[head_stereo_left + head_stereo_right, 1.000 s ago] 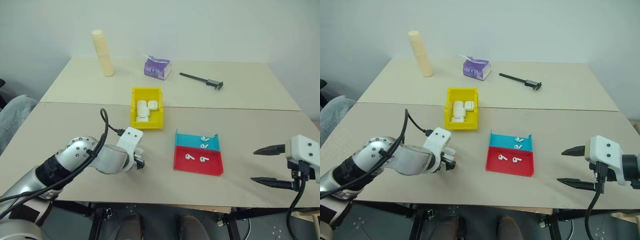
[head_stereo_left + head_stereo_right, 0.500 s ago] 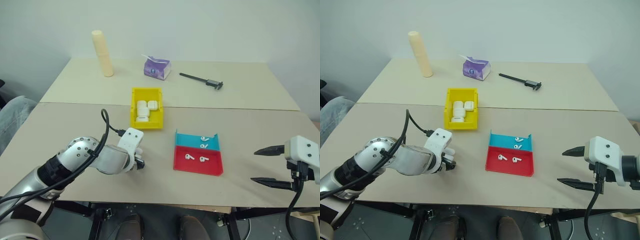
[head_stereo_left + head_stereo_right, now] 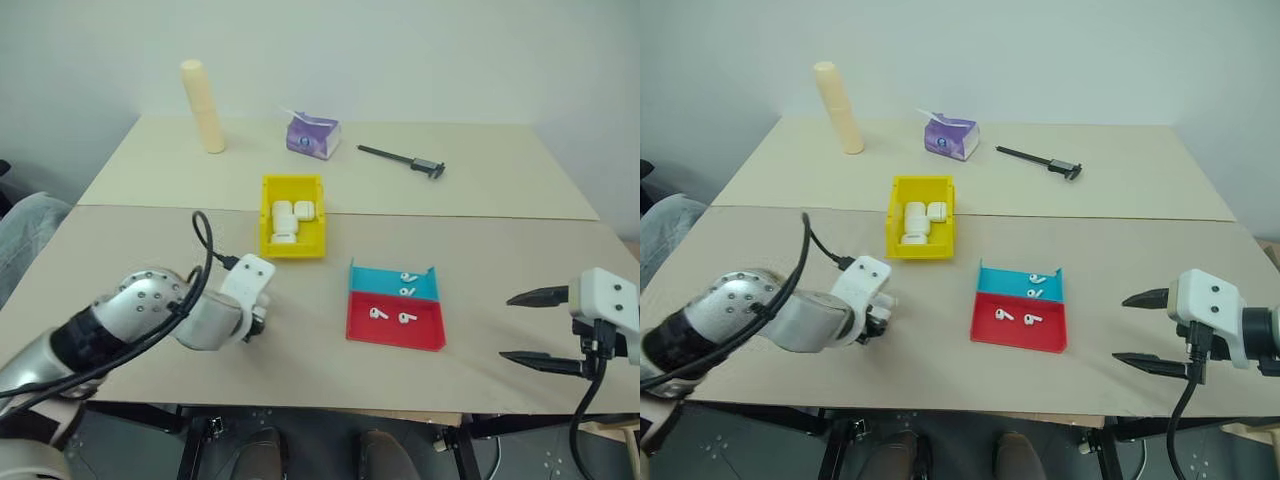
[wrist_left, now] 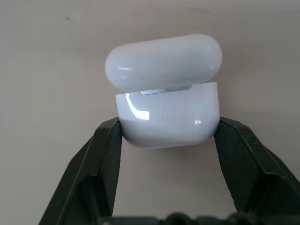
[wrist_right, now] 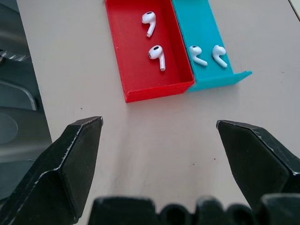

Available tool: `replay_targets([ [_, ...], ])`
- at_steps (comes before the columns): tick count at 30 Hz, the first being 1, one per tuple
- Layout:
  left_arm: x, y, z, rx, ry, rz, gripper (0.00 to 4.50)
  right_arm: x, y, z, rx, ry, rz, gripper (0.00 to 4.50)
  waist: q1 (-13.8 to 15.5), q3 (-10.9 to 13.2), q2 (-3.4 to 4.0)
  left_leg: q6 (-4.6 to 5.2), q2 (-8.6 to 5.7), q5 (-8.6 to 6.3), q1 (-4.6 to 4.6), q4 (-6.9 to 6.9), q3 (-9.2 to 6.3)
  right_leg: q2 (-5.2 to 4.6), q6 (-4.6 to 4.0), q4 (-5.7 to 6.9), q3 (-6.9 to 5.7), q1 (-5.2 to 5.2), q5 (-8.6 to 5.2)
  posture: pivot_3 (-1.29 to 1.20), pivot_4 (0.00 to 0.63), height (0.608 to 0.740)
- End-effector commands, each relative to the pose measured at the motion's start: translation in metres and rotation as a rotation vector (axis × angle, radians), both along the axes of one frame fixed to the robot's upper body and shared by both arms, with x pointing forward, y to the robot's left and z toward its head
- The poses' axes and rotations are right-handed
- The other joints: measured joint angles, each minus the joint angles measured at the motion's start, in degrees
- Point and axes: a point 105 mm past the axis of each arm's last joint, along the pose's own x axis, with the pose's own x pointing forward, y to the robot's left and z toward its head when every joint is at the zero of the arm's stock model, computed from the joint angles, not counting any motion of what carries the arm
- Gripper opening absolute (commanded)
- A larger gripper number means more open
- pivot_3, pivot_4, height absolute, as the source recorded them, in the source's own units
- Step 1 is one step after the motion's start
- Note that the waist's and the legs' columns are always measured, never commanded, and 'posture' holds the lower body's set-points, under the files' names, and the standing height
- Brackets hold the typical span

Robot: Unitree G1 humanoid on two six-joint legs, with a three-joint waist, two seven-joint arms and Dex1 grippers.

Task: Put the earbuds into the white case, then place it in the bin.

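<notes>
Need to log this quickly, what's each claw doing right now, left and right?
Left claw: closed on the white case, whose lid is open.
Right claw: open, holding nothing, near the red tray.

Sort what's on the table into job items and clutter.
Job: white case in the left end effector, earbuds in the red tray and teal tray, yellow bin.
Clutter: cream cylinder, purple packet, black caliper.
</notes>
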Motion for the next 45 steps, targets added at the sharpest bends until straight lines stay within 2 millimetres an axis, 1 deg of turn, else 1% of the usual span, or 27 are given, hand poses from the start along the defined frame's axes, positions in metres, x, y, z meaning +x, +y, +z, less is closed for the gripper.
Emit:
replay_targets([
  [1,0.009,-0.001,0.038,-0.077,-0.203,-0.084,2.72,0.004,-0.001,0.018,-0.019,-0.060,0.003,4.50,0.0,0.0,0.00,-0.01,0.00,0.00,0.01,0.00,0.02,0.00,0.00,-0.02,-0.03,0.03,0.00,0.00,0.150,0.740],
  [3,0.016,-0.002,0.054,-0.122,-0.386,-0.155,2.72,0.007,0.003,0.023,-0.019,-0.076,0.005,4.50,-0.1,0.0,0.07,-0.02,0.00,0.01,0.00,-0.01,0.08,-0.01,0.00,-0.04,-0.05,0.00,0.00,0.00,0.150,0.740],
  [6,0.024,-0.005,0.074,-0.268,-0.620,-0.289,2.72,0.013,0.014,0.031,-0.027,-0.120,0.030,4.50,-0.1,0.0,0.09,-0.25,0.02,0.11,-0.02,-0.06,0.26,0.00,-0.06,-0.05,-0.08,-0.07,-0.01,0.00,0.150,0.740],
  [8,0.025,-0.003,0.083,-0.341,-0.796,-0.358,2.72,0.016,0.021,0.035,-0.041,-0.133,0.046,4.50,-0.1,0.0,0.16,-0.33,0.07,0.14,-0.09,-0.12,0.29,0.00,-0.33,-0.06,-0.13,-0.16,-0.09,0.00,0.150,0.740],
  [10,0.023,-0.004,0.081,-0.364,-0.881,-0.467,2.72,0.018,0.030,0.039,-0.045,-0.139,0.079,4.50,0.0,0.0,0.12,-0.30,0.09,0.13,-0.16,-0.13,0.28,-0.03,-0.53,-0.03,-0.13,-0.22,-0.18,0.00,0.150,0.740],
  [12,0.015,-0.009,0.077,-0.416,-0.979,-0.625,2.72,0.017,0.041,0.043,-0.074,-0.145,0.142,4.50,0.0,0.0,0.14,-0.25,0.11,0.11,-0.20,-0.14,0.26,-0.04,-0.56,-0.07,-0.11,-0.27,-0.16,0.00,0.150,0.740],
  [14,0.016,-0.009,0.072,-0.488,-1.029,-0.627,2.72,0.019,0.049,0.045,-0.104,-0.155,0.179,4.50,0.1,0.0,0.15,-0.12,0.12,0.06,-0.31,-0.14,0.21,-0.08,-0.55,-0.08,-0.05,-0.38,-0.15,0.00,0.150,0.740],
  [16,0.021,-0.006,0.074,-0.586,-1.111,-0.588,2.72,0.021,0.058,0.042,-0.149,-0.160,0.218,4.50,0.1,0.0,0.21,-0.06,0.15,0.03,-0.48,-0.11,0.18,-0.07,-0.52,-0.13,-0.08,-0.51,-0.12,0.00,0.150,0.740],
  [18,0.022,-0.009,0.072,-0.641,-1.130,-0.654,2.72,0.022,0.069,0.037,-0.189,-0.153,0.270,4.50,0.0,0.0,0.18,0.05,0.15,0.01,-0.75,-0.02,0.11,-0.07,-0.05,-0.08,-0.03,-0.74,0.14,0.00,0.150,0.740],
  [20,0.022,-0.012,0.070,-0.672,-1.129,-0.707,2.72,0.022,0.076,0.033,-0.214,-0.143,0.306,4.50,0.0,0.0,0.19,0.06,0.14,0.01,-0.84,0.01,0.11,-0.04,-0.04,-0.04,-0.03,-0.85,0.15,0.00,0.150,0.740],
  [25,0.023,-0.013,0.057,-0.712,-1.087,-0.828,2.72,0.029,0.086,0.028,-0.359,-0.110,0.375,4.50,-0.3,-0.1,0.27,0.08,0.14,0.01,-0.91,0.06,0.15,-0.02,-0.01,0.03,-0.02,-0.97,0.16,0.00,0.150,0.740],
  [29,0.027,-0.013,0.054,-0.741,-1.079,-0.821,2.72,0.039,0.092,0.022,-0.437,-0.093,0.380,4.50,-0.5,-0.1,0.29,0.08,0.17,0.01,-0.91,0.06,0.15,0.00,-0.01,0.06,-0.04,-0.98,0.16,0.00,0.150,0.740],
  [32,0.026,-0.013,0.056,-0.783,-1.075,-0.827,2.72,0.044,0.100,0.019,-0.486,-0.097,0.406,4.50,-0.6,-0.1,0.29,0.08,0.17,0.01,-0.93,0.07,0.13,0.01,0.00,0.08,-0.04,-1.01,0.16,0.00,0.150,0.740],
  [39,0.027,-0.011,0.058,-0.811,-1.047,-0.849,2.72,0.047,0.118,0.014,-0.498,-0.108,0.458,4.50,-0.7,-0.1,0.30,0.08,0.17,0.02,-0.97,0.08,0.16,0.02,0.00,0.18,-0.05,-1.10,0.16,0.00,0.150,0.740],
  [42,0.028,-0.011,0.067,-0.809,-1.064,-0.868,2.72,0.046,0.124,0.015,-0.485,-0.123,0.468,4.50,-0.7,-0.1,0.30,0.09,0.17,0.02,-0.97,0.09,0.16,0.02,0.00,0.20,-0.05,-1.11,0.16,0.00,0.150,0.740],
  [45,0.031,-0.011,0.077,-0.840,-1.081,-0.850,2.72,0.046,0.129,0.020,-0.487,-0.159,0.464,4.50,-0.7,-0.1,0.30,0.09,0.17,0.02,-0.97,0.10,0.16,0.02,0.00,0.23,-0.05,-1.11,0.16,0.00,0.150,0.740],
])
